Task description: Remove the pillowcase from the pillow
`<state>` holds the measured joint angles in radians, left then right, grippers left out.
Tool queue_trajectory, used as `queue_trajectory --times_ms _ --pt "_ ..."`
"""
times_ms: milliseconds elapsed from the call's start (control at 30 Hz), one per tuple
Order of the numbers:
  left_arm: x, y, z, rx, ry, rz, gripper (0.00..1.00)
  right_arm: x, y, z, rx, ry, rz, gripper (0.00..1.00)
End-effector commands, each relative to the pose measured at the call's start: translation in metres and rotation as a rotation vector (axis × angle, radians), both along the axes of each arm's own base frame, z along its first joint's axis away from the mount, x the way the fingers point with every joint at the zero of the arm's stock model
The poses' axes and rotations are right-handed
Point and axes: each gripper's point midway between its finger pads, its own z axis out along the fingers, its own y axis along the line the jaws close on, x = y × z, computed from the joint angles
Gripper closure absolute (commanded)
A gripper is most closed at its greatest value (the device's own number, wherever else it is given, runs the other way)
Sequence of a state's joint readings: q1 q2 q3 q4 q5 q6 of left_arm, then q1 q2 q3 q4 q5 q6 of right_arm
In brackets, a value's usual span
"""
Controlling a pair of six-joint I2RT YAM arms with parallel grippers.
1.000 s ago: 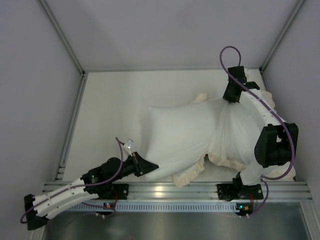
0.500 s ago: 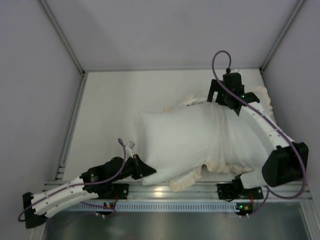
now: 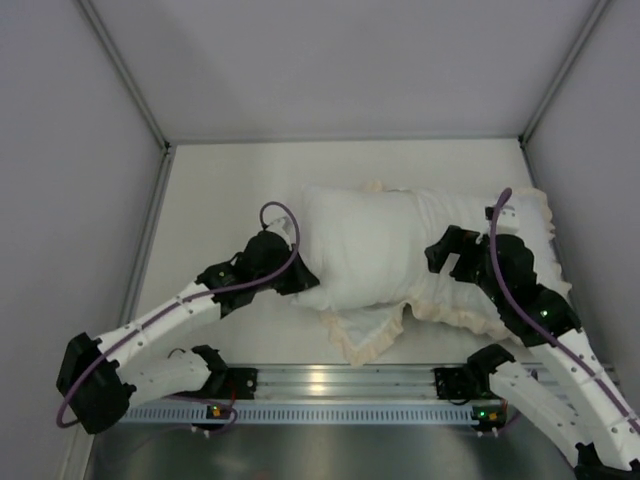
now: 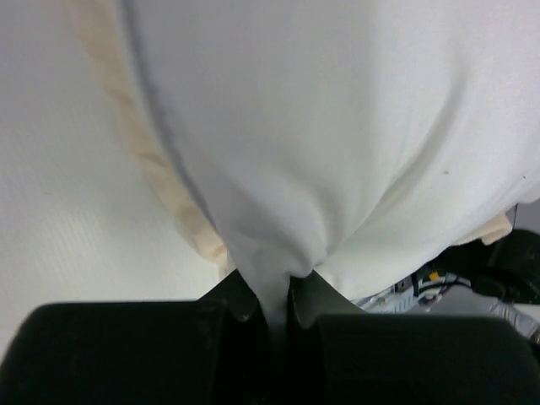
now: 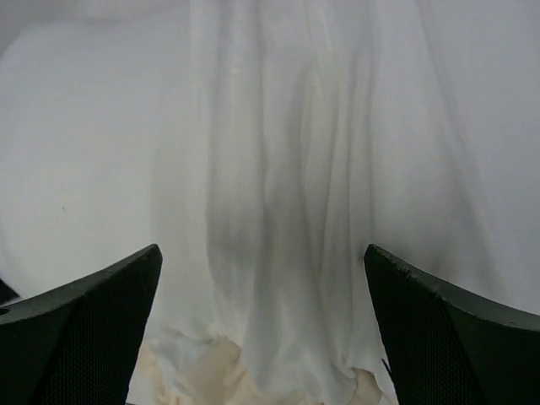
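Observation:
The plump white pillow [image 3: 355,245] lies across the middle of the table. Its right end sits inside the wrinkled white pillowcase [image 3: 470,215], whose cream frill [image 3: 365,335] spills out at the near side. My left gripper [image 3: 305,283] is shut on the pillow's near left corner; the left wrist view shows white pillow cloth [image 4: 287,278] pinched between the jaws, the frill [image 4: 143,143] beside it. My right gripper [image 3: 445,252] hovers open over the pillowcase. Its fingers [image 5: 84,312] stand wide apart above bunched pillowcase folds [image 5: 287,211], holding nothing.
White enclosure walls stand close on the left, back and right of the table [image 3: 220,200]. An aluminium rail [image 3: 320,380] with both arm bases runs along the near edge. The pillowcase's frilled edge [image 3: 545,215] reaches the right wall.
My right gripper opened, let go of the pillowcase and drew back from the far right corner. My left gripper carried the pillow's corner away from the rail; the bundle settled flatter.

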<state>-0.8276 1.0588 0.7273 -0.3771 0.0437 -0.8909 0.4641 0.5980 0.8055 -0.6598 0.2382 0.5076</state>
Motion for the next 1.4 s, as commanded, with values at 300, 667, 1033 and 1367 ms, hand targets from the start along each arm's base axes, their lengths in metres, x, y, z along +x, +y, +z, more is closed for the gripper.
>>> queue_trajectory --times_ms 300,667,1033,1367 --pt "0.001 0.048 0.085 -0.092 -0.205 0.024 1.0 -0.011 0.056 -0.07 0.09 0.194 0.174 0.01" --pt "-0.01 0.1 0.09 0.036 -0.255 0.159 1.0 -0.024 0.075 -0.086 -0.063 0.208 0.13 0.32" --pt "-0.011 0.173 0.116 0.26 -0.33 0.374 1.0 -0.032 0.028 -0.079 -0.103 0.145 0.004 0.94" --pt "-0.03 0.232 0.158 0.223 -0.421 0.628 1.0 -0.023 0.015 -0.089 -0.146 0.186 -0.115 1.0"
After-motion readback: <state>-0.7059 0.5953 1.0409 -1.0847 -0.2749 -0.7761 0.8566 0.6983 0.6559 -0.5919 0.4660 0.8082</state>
